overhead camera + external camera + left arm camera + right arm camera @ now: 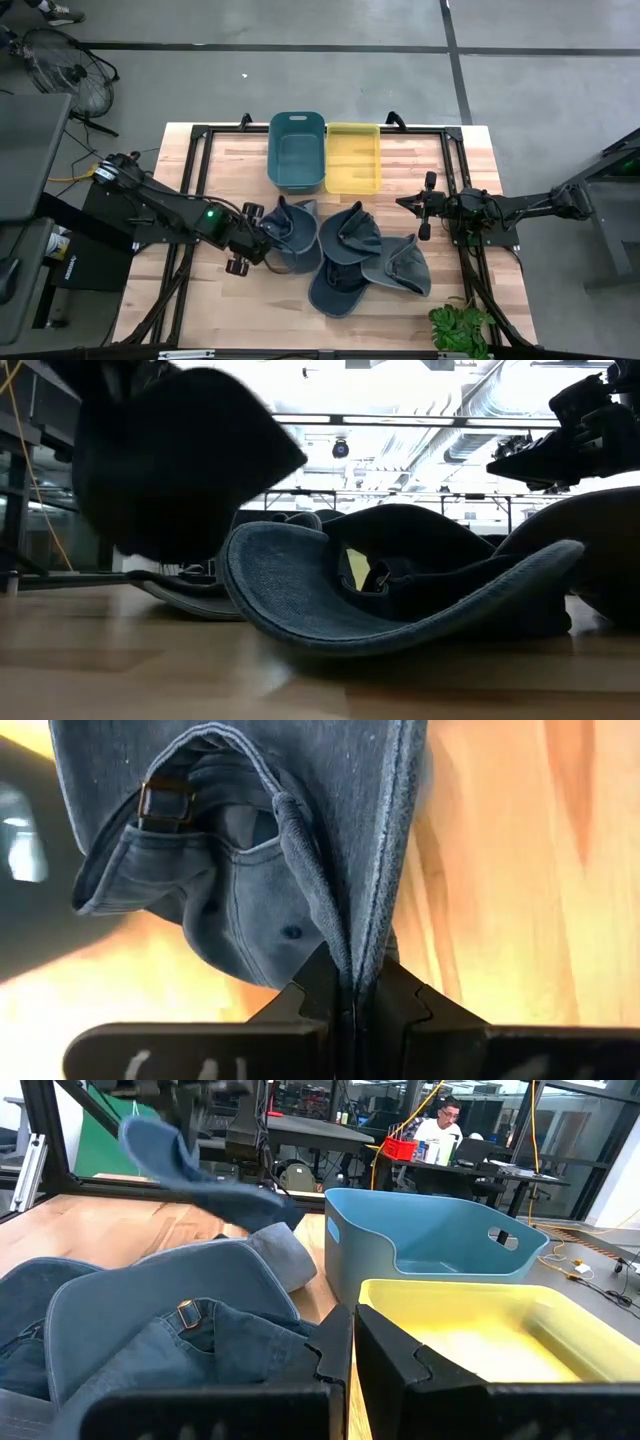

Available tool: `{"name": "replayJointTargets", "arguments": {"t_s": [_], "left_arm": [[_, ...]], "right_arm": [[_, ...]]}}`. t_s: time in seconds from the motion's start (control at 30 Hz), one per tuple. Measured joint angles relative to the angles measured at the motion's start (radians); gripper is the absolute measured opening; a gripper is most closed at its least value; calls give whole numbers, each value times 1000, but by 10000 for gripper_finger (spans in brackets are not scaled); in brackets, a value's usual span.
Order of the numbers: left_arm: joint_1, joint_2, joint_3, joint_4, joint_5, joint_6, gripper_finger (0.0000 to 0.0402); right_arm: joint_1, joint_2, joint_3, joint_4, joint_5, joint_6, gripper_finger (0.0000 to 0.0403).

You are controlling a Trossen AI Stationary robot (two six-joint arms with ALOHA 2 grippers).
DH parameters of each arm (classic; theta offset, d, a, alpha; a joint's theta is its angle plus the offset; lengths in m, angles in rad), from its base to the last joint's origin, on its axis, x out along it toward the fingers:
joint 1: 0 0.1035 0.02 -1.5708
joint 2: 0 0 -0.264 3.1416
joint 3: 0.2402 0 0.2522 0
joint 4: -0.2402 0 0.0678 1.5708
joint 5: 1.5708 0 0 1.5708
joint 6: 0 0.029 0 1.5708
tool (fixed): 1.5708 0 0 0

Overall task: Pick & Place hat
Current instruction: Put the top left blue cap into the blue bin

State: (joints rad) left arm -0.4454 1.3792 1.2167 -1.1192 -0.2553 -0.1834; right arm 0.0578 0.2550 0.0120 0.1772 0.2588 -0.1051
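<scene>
Left gripper [352, 1005] has its jaws clamped on the edge of a denim hat [270, 850], which hangs clear of the bench [210, 310] so it can be carried. Beyond those jaws lie four more hats [365, 255], then the teal bin [297, 150] and yellow bin [353, 157], the likely drop spots. Right gripper [353, 1350] waits across the pile, jaws together.

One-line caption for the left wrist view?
Left end effector shut on a denim hat, lifted above the wooden table.
</scene>
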Motion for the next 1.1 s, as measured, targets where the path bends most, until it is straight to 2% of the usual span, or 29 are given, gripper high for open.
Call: {"name": "replayJointTargets", "arguments": {"t_s": [0.23,0.43,0.7,0.8,1.1], "left_arm": [[0,0,113,-52,-129,-143,19],[16,0,186,-59,-270,-341,19],[112,0,220,-55,-320,-355,19],[176,0,230,-49,-318,-403,19],[387,0,233,97,-175,-542,19]], "right_arm": [[0,0,0,0,0,0,12],[0,0,0,0,0,0,12],[0,0,0,0,0,0,12],[0,0,0,0,0,0,12],[0,0,0,0,0,0,12]]}}
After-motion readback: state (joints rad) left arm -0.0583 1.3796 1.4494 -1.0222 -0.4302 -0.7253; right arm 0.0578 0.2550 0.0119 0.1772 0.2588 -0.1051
